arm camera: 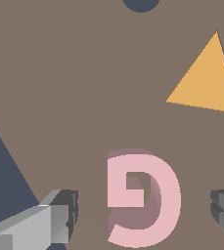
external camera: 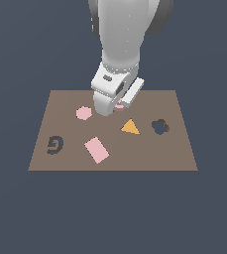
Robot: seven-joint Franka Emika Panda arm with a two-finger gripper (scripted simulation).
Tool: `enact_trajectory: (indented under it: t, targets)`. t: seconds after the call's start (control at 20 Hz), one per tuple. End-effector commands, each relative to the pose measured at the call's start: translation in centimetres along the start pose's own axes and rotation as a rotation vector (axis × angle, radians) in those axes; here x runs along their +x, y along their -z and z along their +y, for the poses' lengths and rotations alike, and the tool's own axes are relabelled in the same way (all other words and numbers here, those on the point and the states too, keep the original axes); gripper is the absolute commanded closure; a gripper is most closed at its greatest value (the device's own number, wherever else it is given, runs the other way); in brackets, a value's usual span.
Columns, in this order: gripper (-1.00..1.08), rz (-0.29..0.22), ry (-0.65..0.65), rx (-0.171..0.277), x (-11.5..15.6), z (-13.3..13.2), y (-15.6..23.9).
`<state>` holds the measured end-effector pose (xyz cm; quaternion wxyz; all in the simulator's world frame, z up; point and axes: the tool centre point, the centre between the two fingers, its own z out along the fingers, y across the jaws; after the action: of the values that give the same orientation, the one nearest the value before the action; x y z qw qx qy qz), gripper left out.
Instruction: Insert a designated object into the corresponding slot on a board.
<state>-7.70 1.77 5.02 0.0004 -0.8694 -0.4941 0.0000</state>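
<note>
The light is soft and even, with no glare. The pictures look a bit blocky, with jagged edges. In the wrist view, the pink G piece (arm camera: 143, 197) casts a faint shadow on the board (arm camera: 74, 97).

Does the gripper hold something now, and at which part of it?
Nothing is held. The gripper is open, its fingers standing apart on either side of the pink G piece, which lies on the board.

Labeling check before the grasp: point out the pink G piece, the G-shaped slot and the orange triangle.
pink G piece (arm camera: 168, 195): wrist view, on its curved outer stroke.
G-shaped slot (external camera: 55, 145): exterior view, on the dark cutout near the board's left edge in that view.
orange triangle (external camera: 130, 127): exterior view, on its flat middle.
</note>
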Motion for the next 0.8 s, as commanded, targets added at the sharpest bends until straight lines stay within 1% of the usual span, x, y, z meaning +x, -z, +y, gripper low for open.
enact_trajectory:
  t: [0.0, 0.4, 0.45, 0.75]
  targets:
    - [-0.92, 0.000, 0.001, 0.000, 0.0, 0.0, -0.3]
    - [-0.92, -0.001, 0.007, -0.001, -0.1, 0.0, -2.0]
    - [1.08, -0.001, 0.007, -0.001, -0.1, 0.0, -2.0]
    - [1.08, -0.001, 0.007, -0.001, -0.1, 0.0, -2.0]
